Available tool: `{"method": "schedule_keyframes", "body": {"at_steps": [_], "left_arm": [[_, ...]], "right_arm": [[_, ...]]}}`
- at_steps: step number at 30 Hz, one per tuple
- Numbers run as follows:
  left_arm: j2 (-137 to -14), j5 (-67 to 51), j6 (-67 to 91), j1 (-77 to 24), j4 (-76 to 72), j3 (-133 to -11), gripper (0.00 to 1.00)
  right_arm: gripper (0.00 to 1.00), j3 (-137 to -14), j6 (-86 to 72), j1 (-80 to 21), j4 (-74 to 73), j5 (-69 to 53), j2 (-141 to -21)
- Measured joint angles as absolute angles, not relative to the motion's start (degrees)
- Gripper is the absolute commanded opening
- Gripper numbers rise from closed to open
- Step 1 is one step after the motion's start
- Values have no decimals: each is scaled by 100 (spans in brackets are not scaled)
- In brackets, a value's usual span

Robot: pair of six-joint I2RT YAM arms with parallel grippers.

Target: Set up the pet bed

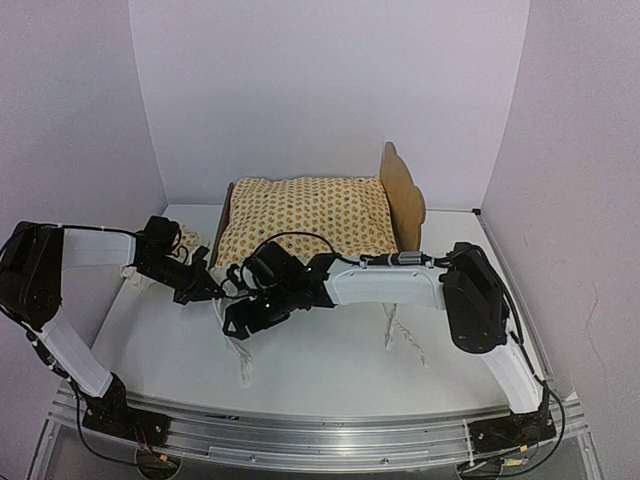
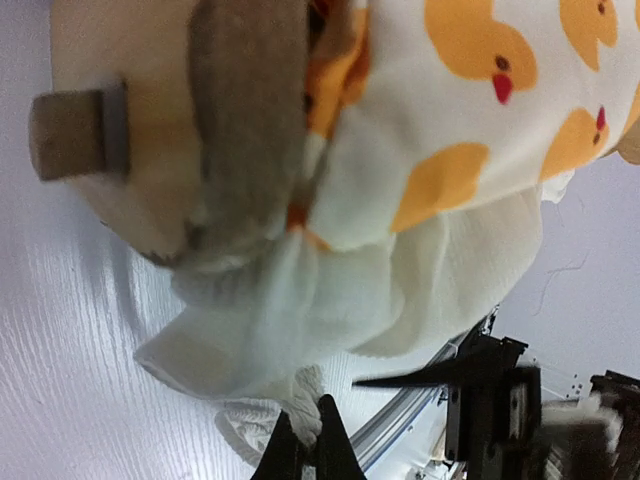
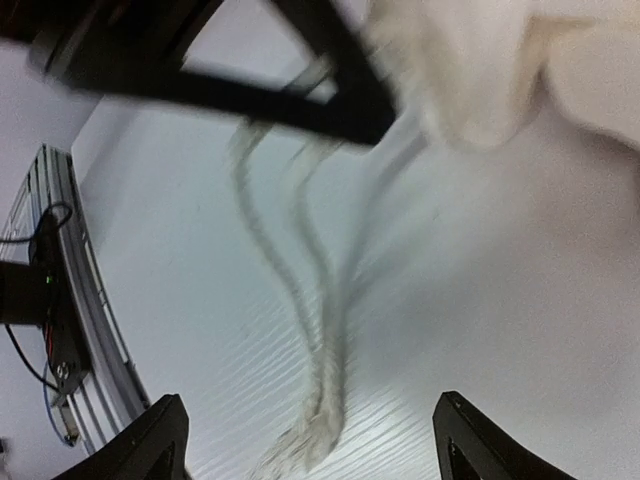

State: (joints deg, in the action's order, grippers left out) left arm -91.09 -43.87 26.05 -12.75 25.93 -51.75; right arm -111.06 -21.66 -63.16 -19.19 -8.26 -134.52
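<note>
Left pincer (image 2: 303, 452) clamped closed; right pincer (image 3: 320, 442) spread wide; both arms reach inward.

- No word, number or brand can be read anywhere.
- The cushion (image 1: 305, 215) on the pet bed (image 1: 403, 190) carries only printed orange chicks, no lettering.

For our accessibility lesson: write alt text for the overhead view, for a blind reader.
An orange-dotted cushion fills a wooden pet bed on the table. The left gripper and right gripper meet at its front-left corner, where white ties trail.
</note>
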Motion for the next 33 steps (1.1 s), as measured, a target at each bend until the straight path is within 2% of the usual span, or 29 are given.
{"method": "schedule_keyframes", "body": {"at_steps": [4,7,12,14,17,28,29,31,32,33], "left_arm": [[-9094,-4402,2385,-1275,3169,-5507,0],[-9063,-4509,2277,-1281,3466,-5792,0],[-9013,-4636,2106,-1282,3614,-6071,0],[-9008,-4707,2123,-1282,3599,-6050,0],[-9006,-4770,2170,-1271,3563,-6010,0],[-9006,-4989,2263,-1280,3531,-5889,0],[-9004,-5000,2272,-1280,3509,-5867,0],[-9004,-5032,2290,-1280,3493,-5836,0],[-9002,-5049,2297,-1280,3492,-5828,0],[-8998,-5053,2301,-1276,3475,-5824,0]], "right_arm": [[70,-11078,-2232,-6063,-1253,-757,-13452],[55,-11002,-2176,-6065,-519,-807,-13450],[54,-10971,-2653,-6101,131,-1046,-13456],[51,-10963,-2841,-6101,391,-1134,-13483],[27,-10824,-3093,-6100,784,-1242,-13517],[25,-10723,-3552,-6080,1281,-1206,-13815],[20,-10698,-3570,-6080,1306,-1199,-13815],[4,-10673,-3619,-6080,1323,-1149,-13815],[0,-10667,-3639,-6078,1309,-1113,-13819],[0,-10664,-3656,-6076,1302,-1088,-13829]]}}
